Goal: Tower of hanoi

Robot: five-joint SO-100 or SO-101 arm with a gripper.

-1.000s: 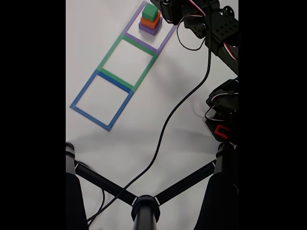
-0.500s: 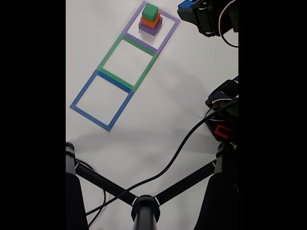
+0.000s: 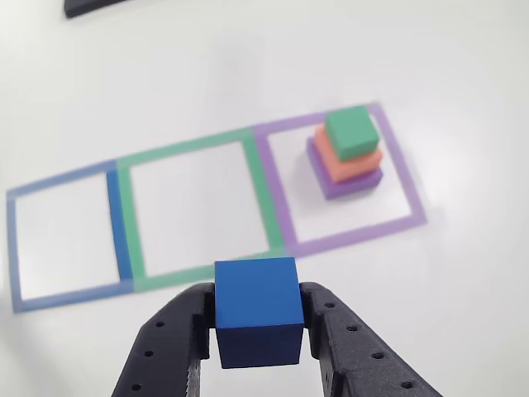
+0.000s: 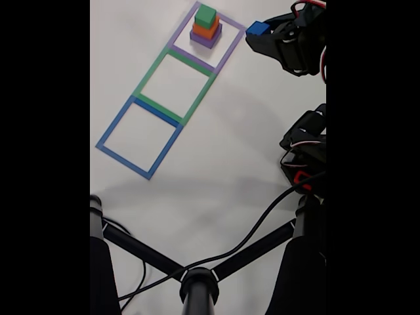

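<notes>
My gripper (image 3: 256,331) (image 4: 258,31) is shut on the blue cube (image 3: 256,310) (image 4: 257,28) and holds it in the air to the right of the purple tape square in the fixed view. A stack of three blocks sits inside that purple square: purple block (image 3: 347,182) (image 4: 205,39) at the bottom, salmon-orange block (image 3: 351,161) (image 4: 205,29) on it, green block (image 3: 353,131) (image 4: 205,16) on top. The gripper is well apart from the stack.
Three tape outlines lie in a row on the white table: purple (image 4: 226,52), green (image 4: 151,69) and blue (image 4: 111,128); the green and blue squares hold nothing. A black tripod (image 4: 197,282) and cable (image 4: 249,230) cross the near table. The arm's base (image 4: 305,157) stands at right.
The gripper has lifted away from the stack with the blue cube, moved right, then slightly toward the tripod. The cable has swung with it.
</notes>
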